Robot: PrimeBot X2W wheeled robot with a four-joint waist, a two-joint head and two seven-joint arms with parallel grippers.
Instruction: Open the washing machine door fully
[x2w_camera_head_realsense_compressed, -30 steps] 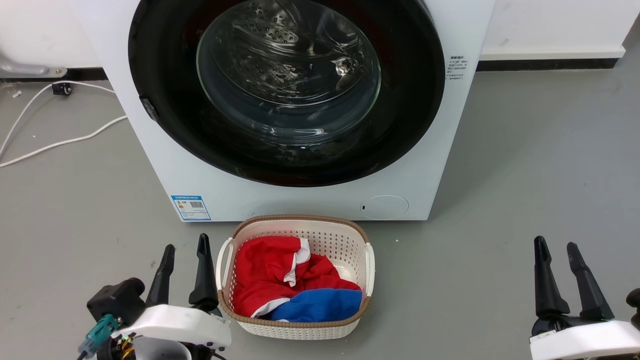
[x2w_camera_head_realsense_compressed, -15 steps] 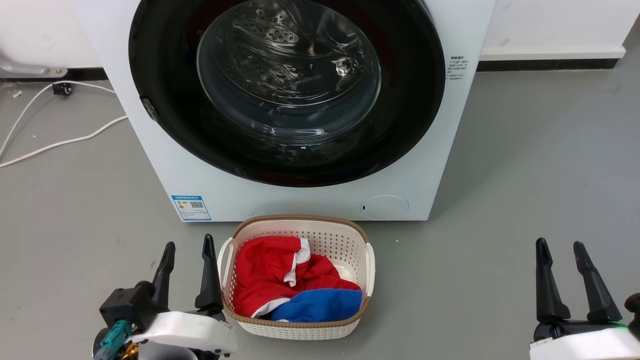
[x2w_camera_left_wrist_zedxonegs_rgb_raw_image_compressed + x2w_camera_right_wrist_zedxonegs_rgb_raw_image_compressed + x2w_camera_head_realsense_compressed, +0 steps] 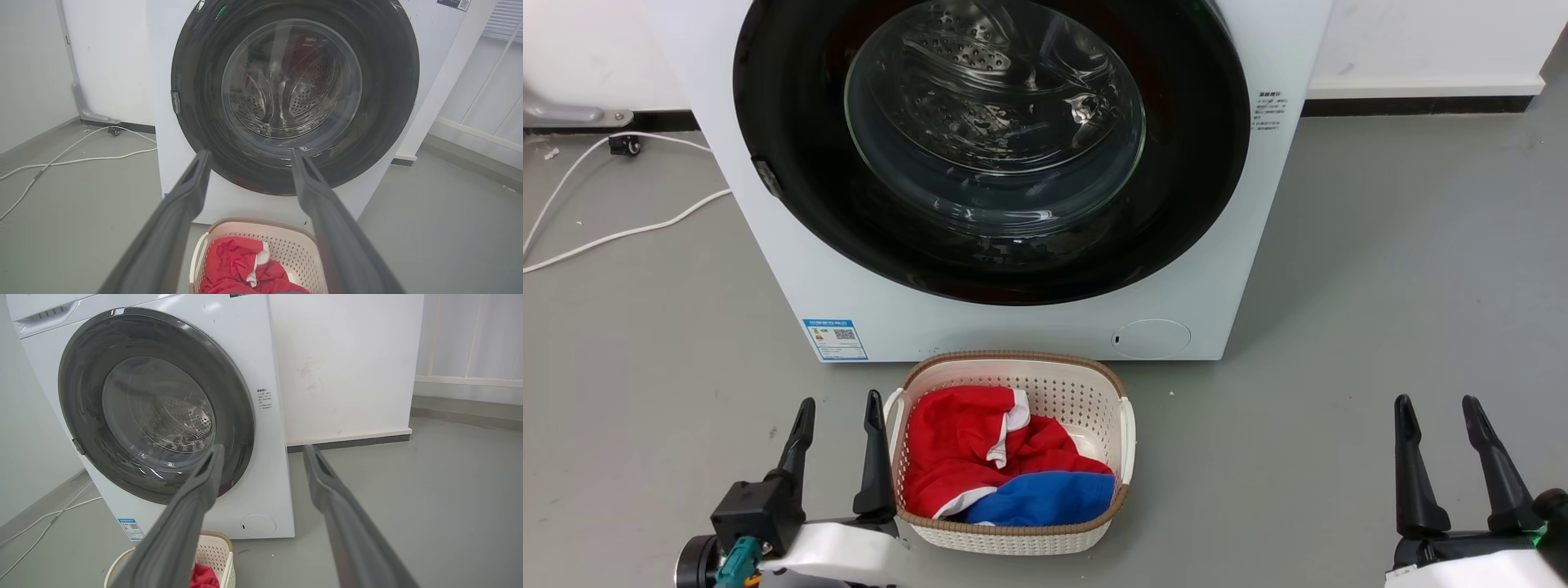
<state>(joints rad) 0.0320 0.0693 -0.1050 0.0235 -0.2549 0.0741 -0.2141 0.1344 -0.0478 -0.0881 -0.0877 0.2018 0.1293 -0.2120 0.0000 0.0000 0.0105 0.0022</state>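
Door [image 3: 992, 147] sits shut against the white washer [image 3: 1013, 327] front, above a basket [image 3: 1009, 535] of red and blue clothes [image 3: 964, 449] on the floor [image 3: 1339, 286], with left fingers [image 3: 876, 465] just beside the basket and right fingers [image 3: 1414, 478] well apart from it, both pairs spread and empty.

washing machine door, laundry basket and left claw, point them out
washing machine door [image 3: 1192, 180]: head view, black ring
laundry basket [image 3: 1013, 357]: head view, far brown rim
left claw [image 3: 840, 400]: head view, midway between fingertips
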